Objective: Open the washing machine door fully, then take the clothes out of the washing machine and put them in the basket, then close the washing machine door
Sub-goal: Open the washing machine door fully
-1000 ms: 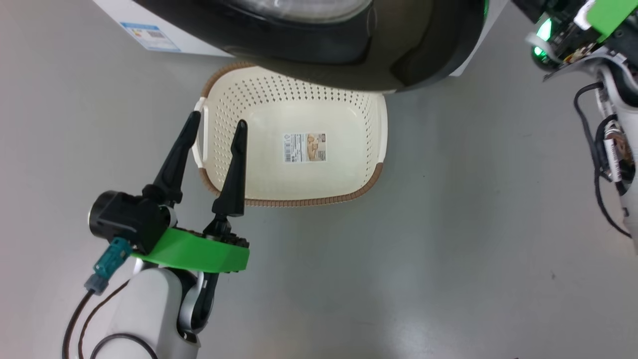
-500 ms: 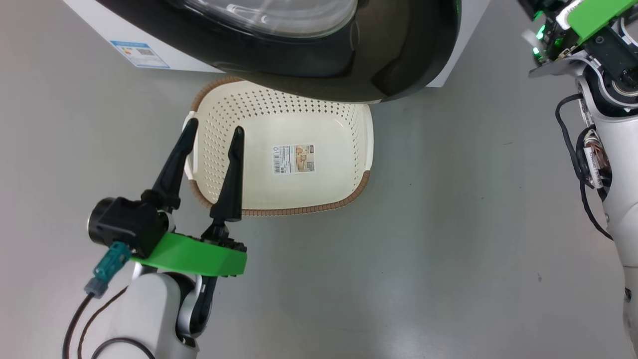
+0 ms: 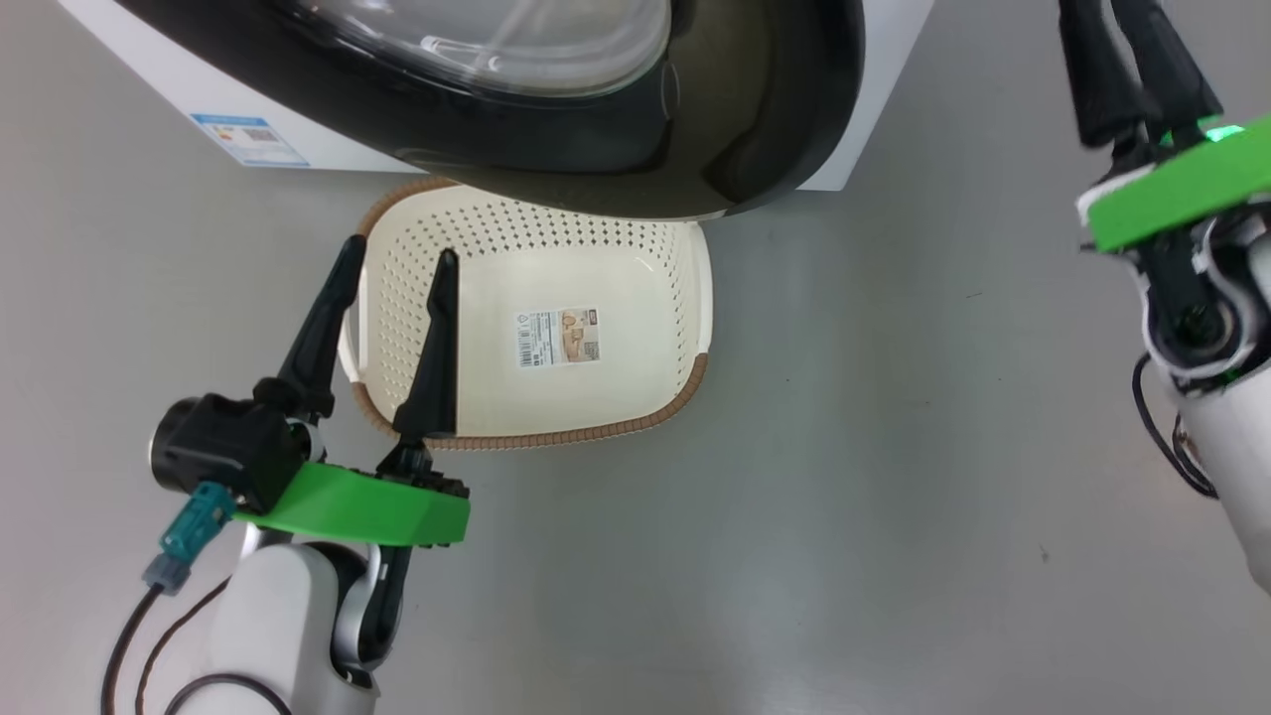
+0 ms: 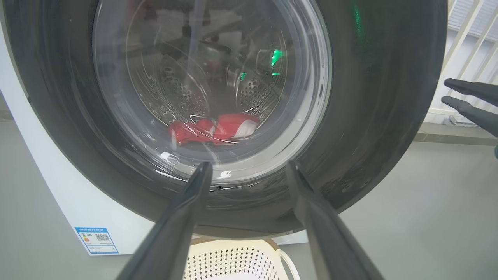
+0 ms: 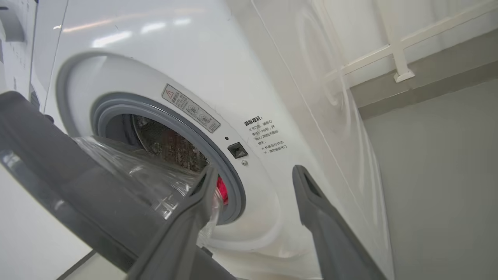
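The left arm rises from the near left, its pale forearm bent upward and its green wrist plate level. The left gripper stands wide and empty above the left edge of the basket, its fingers pointing far, toward the washing machine. The basket sits on the floor just near of the machine, its far end under the overhanging washing machine door; it holds nothing but a paper label. The door stands partly swung out from the grey-ringed opening. Through its glass the left wrist view shows the clothes lying low in the perforated drum. At the far right, the right arm reaches up beside the door's free edge; the right gripper is spread open and grips nothing. The floor is smooth, glossy grey. A blue label marks the machine's lower left corner, and a white railing runs along the wall to the right.
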### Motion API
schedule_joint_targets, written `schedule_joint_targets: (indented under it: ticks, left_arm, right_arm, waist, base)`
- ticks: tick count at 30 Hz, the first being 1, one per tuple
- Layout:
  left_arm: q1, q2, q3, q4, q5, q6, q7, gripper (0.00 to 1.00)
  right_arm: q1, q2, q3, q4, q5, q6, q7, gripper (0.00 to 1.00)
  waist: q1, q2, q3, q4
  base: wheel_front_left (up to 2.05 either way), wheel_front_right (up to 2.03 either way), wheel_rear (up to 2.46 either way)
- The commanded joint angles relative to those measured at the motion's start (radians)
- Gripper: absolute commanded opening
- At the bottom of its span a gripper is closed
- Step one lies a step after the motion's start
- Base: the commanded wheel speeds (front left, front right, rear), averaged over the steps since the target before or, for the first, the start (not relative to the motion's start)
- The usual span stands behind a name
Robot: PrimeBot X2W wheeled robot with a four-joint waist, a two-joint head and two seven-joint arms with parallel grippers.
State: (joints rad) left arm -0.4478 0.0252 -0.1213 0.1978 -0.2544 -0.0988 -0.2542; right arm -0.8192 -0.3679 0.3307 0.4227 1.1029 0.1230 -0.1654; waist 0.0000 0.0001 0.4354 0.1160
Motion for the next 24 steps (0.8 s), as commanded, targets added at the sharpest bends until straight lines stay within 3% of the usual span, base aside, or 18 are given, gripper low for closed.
schedule_joint_targets:
  ticks: [1,6,16,20,24]
  left_arm:
    - [0.022,0.025,0.036,-0.021,0.011,-0.007,-0.008,1.00]
    - [0.029,0.025,0.043,-0.017,0.014,-0.011,-0.008,1.00]
    - [0.041,0.025,0.061,-0.017,0.016,-0.014,-0.008,1.00]
    - [0.042,0.025,0.066,-0.017,0.015,-0.014,-0.008,1.00]
    - [0.047,0.025,0.065,-0.019,0.016,-0.016,-0.008,1.00]
  right_arm:
    - [0.028,-0.008,0.022,-0.015,-0.039,0.008,-0.033,1.00]
    - [0.075,0.002,0.037,0.019,-0.196,0.008,-0.093,1.00]
    - [0.264,0.173,-0.262,-0.200,-0.594,0.008,-0.096,1.00]
    - [0.333,0.237,-0.324,-0.277,-0.671,0.008,-0.096,1.00]
    - [0.388,0.261,-0.339,-0.327,-0.713,0.008,-0.096,1.00]
  waist:
    - [0.0000,-0.0001,-0.007,-0.009]
    - [0.0000,-0.0001,-0.026,-0.025]
    - [0.0000,-0.0001,-0.050,-0.039]
    - [0.0000,-0.0001,-0.057,-0.039]
    - [0.0000,-0.0001,-0.065,-0.039]
  base:
    - [0.00,0.00,0.00]
    - [0.00,0.00,0.00]
    - [0.00,0.00,0.00]
    - [0.00,0.00,0.00]
    - [0.00,0.00,0.00]
